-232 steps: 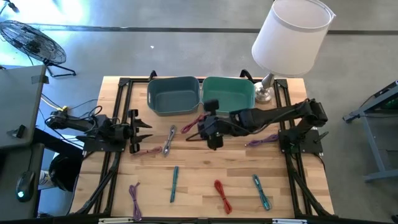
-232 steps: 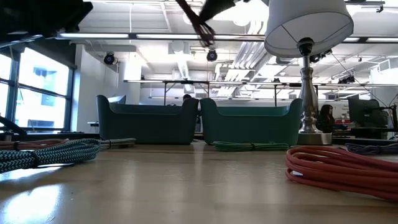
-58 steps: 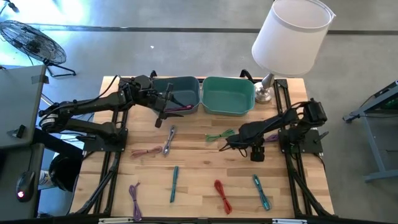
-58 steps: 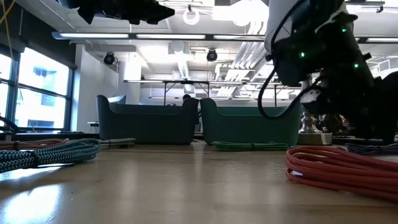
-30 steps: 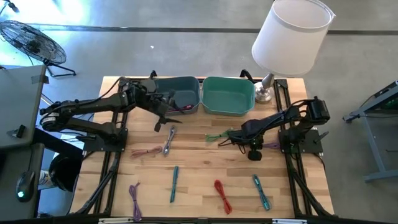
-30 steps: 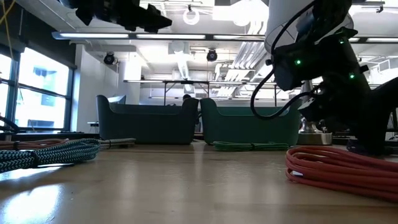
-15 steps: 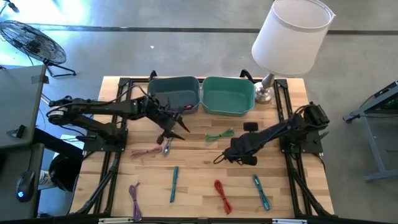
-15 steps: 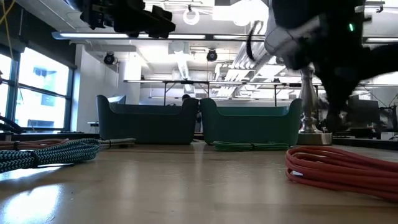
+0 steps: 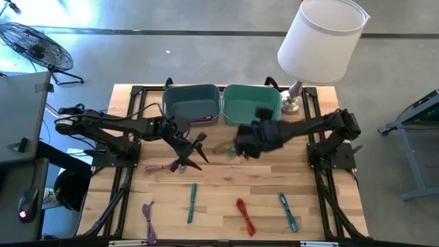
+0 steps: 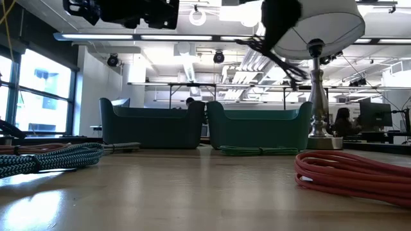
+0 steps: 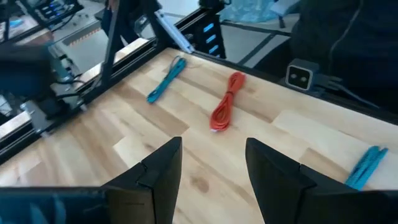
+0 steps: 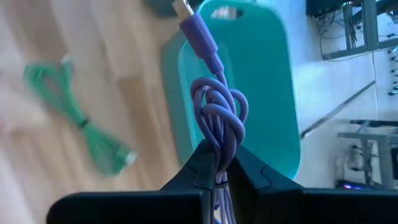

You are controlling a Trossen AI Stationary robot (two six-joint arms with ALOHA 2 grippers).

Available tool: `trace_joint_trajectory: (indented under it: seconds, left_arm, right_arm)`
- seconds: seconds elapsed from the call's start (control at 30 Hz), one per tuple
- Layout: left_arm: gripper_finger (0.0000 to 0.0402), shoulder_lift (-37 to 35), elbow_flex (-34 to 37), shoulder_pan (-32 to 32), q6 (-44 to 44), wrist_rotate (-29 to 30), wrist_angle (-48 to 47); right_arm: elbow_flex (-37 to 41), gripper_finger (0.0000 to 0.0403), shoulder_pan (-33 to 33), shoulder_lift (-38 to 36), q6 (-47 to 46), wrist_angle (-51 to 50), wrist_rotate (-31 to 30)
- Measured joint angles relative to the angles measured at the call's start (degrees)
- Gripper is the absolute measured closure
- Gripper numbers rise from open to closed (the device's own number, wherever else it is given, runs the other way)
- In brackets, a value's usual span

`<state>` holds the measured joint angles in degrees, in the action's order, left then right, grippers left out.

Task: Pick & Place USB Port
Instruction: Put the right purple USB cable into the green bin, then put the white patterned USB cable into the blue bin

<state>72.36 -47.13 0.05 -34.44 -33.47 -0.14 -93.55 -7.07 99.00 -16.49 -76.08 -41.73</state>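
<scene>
My right gripper (image 12: 221, 167) is shut on a purple USB cable bundle (image 12: 214, 109) and hovers over the table just near of the teal bin (image 9: 252, 104). In the high view the right gripper (image 9: 247, 140) shows blurred. A green cable (image 12: 81, 121) lies on the table beneath it. My left gripper (image 9: 194, 151) is open over the table's middle left, above a grey cable (image 9: 183, 164). Its wrist view shows the left gripper (image 11: 211, 168) holding nothing. The grey-blue bin (image 9: 191, 105) holds a pink cable (image 9: 199, 119). My right gripper pinches the coiled purple bundle between its two fingers, at the bundle's lower loops (image 12: 219, 144). The knotted coil and the plug end (image 12: 198, 28) stick out past the fingertips. The bundle is lifted clear of the table.
More cables lie on the near half of the table: a teal one (image 9: 192, 202), a purple one (image 9: 149, 221), a red one (image 9: 245, 215) and another teal one (image 9: 288, 210). A pinkish cable (image 9: 161, 167) lies beside the grey one. A lamp (image 9: 319, 41) stands at the far right corner.
My right gripper has taken the purple cable off the table's right side, lifted it, and swung left and toward the far edge, near the teal bin. My left gripper has left the grey-blue bin, moving toward the near edge and down over the grey cable.
</scene>
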Motion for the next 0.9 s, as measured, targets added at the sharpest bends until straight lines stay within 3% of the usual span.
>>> trace_joint_trajectory:
  seconds: [0.17,0.37,0.57,0.67,0.9]
  left_arm:
    - [0.0229,0.0,-0.02,-1.39,0.0,0.18,-0.21]
    - [0.0229,0.0,-0.09,-1.22,0.28,1.17,-3.73]
    - [0.0229,0.0,-0.09,-1.22,0.23,2.93,-5.86]
    - [0.0229,0.0,-0.09,-1.22,0.19,3.04,-6.02]
    - [0.0229,-0.11,-0.09,-1.22,2.31,3.19,-6.28]
  right_arm:
    - [-1.21,0.039,8.31,0.0,8.83,8.72,6.1]
    - [-1.19,0.0385,17.73,0.0,10.46,10.98,10.97]
    - [-1.19,0.0292,22.69,0.0,10.53,10.89,18.35]
    - [-1.19,0.0251,23.39,0.0,10.46,10.87,18.03]
    - [-1.19,0.0221,22.32,-0.02,14.84,11.06,19.6]
